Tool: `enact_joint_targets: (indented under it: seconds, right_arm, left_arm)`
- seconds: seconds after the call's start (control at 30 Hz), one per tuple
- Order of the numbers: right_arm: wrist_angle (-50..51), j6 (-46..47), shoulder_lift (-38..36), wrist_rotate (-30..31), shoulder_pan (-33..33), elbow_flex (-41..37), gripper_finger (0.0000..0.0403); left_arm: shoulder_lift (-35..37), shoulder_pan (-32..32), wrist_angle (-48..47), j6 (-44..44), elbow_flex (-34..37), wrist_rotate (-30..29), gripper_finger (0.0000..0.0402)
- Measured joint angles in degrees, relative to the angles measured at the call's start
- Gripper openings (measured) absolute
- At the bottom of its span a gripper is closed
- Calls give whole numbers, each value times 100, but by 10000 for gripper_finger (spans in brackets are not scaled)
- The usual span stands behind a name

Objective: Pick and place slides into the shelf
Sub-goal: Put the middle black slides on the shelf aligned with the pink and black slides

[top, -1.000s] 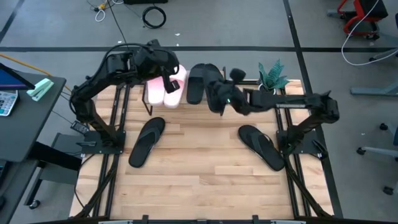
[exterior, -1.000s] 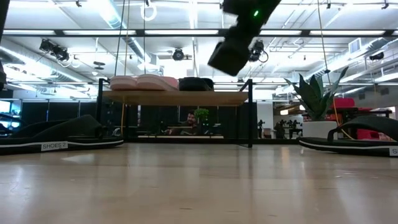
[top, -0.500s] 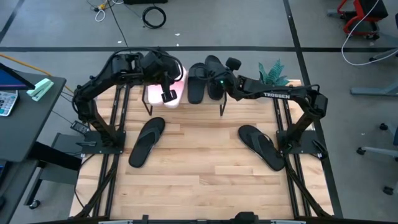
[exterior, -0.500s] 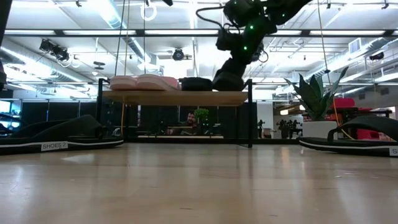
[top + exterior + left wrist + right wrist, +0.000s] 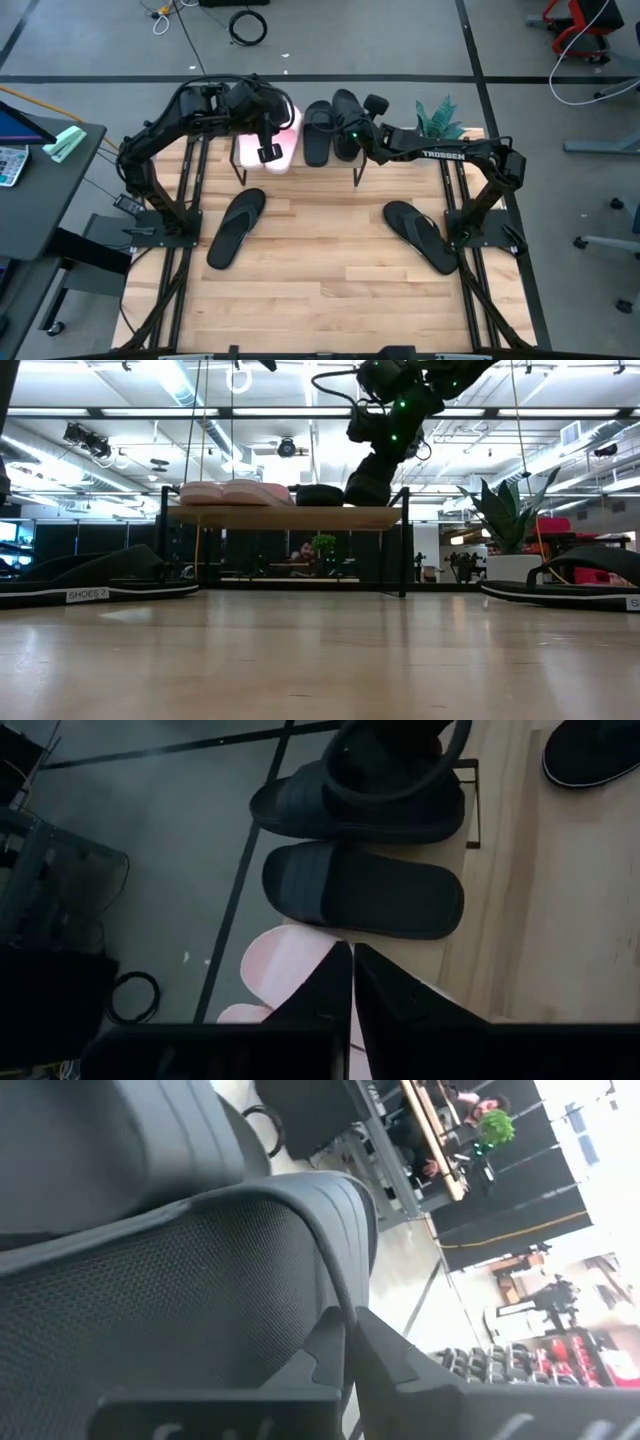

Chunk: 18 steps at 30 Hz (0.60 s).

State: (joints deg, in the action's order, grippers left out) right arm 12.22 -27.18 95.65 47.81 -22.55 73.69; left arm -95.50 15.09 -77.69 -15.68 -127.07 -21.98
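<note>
The shelf [image 5: 285, 516] stands at the table's far edge with two pale pink slides [image 5: 283, 133] and a black slide [image 5: 316, 133] lying on its top board. My right gripper [image 5: 347, 132] is over the shelf's right part, shut on a second black slide [image 5: 343, 107] that lies beside the first. My left gripper [image 5: 268, 152] hovers shut and empty high above the pink slides [image 5: 290, 965]. Two more black slides lie sole-down on the table, one at the left [image 5: 236, 228] and one at the right [image 5: 420, 236]. My right gripper pinches the black slide's wide strap at its edge [image 5: 345, 1295] between its two fingers, one finger under the strap and one over it. The fingers slant down from the table's right side. In the low view the slide [image 5: 368, 485] reaches down to the shelf's top board.
A potted plant [image 5: 437, 120] stands at the far right, next to the shelf. The table's wooden middle [image 5: 320, 250] lies between the two loose slides. The arms' frames run along both side edges. A person sits in the room behind, below the shelf in the low view [image 5: 304, 552].
My right gripper has gone toward the table's far edge and down with the black slide, which now sits on the shelf beside the other black slide. My left gripper has drawn back a little toward the near edge and then kept still.
</note>
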Motion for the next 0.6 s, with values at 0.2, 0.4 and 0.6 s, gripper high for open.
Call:
enact_joint_targets:
  seconds: [0.2,0.4,0.6]
  right_arm:
    - [188,33,25,-440,-71,0,11]
    - [187,22,25,-991,-153,0,37]
    - [132,22,25,-1148,-146,0,85]
  left_arm:
    - [-7,53,20,-1,0,-4,11]
    - [-13,50,35,-3,0,2,9]
    - [-13,50,52,-1,0,0,25]
